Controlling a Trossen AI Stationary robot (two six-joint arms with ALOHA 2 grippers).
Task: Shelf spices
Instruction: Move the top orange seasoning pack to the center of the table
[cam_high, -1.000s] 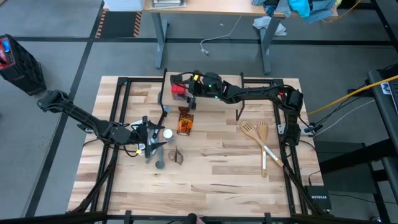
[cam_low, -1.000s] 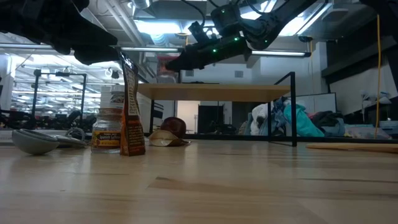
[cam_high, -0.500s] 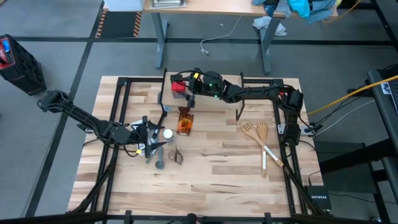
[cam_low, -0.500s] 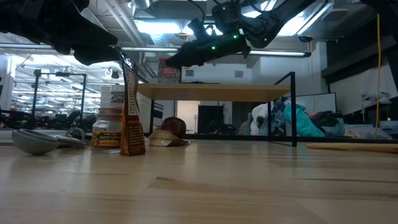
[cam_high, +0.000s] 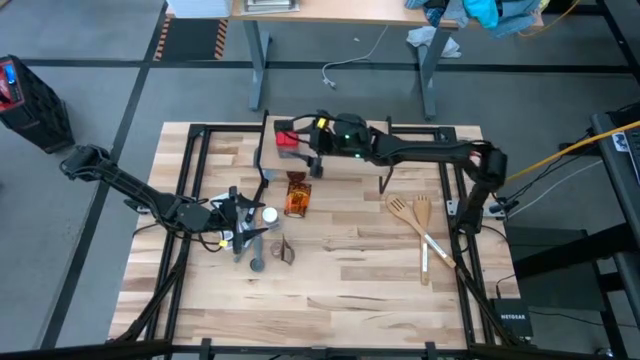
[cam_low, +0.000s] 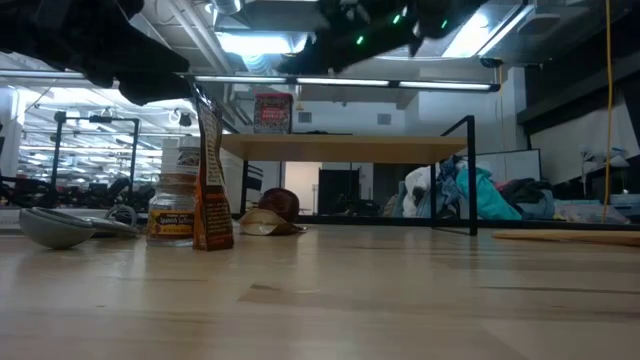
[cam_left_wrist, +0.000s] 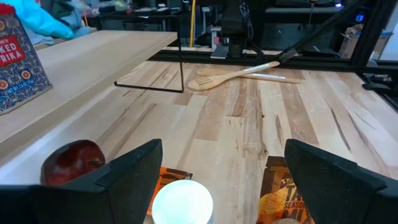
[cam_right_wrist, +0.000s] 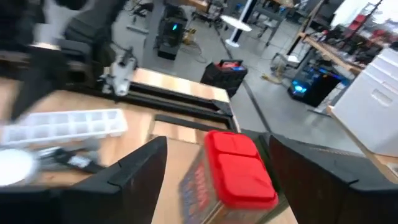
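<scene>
The red-topped box (cam_low: 272, 113) stands upright on its base at the left end of the shelf (cam_low: 345, 148), and shows from above as the red-topped box (cam_high: 286, 138). My right gripper (cam_low: 305, 60) hangs open above it. In the right wrist view its fingers (cam_right_wrist: 124, 177) stand wide on either side of the box's red lid (cam_right_wrist: 239, 168), which lies farther off. My left gripper (cam_high: 240, 222) waits open at the table's left. A white-capped jar (cam_left_wrist: 182, 200) stands between its fingers, and an orange packet (cam_left_wrist: 283, 193) is beside the jar. An orange packet (cam_high: 296, 195) lies in front of the shelf.
Two wooden spatulas (cam_high: 418, 225) lie on the table's right half. A pale grey spoon-like utensil (cam_low: 55, 226), a labelled jar (cam_low: 178, 212) and an upright packet (cam_low: 212, 180) stand near my left gripper. A dark red round thing (cam_low: 278, 204) sits in front of the shelf.
My right gripper has risen off the red-topped box and drawn back a little toward the table's right. Its fingers have stayed as wide apart as before. The box has stayed standing on the shelf.
</scene>
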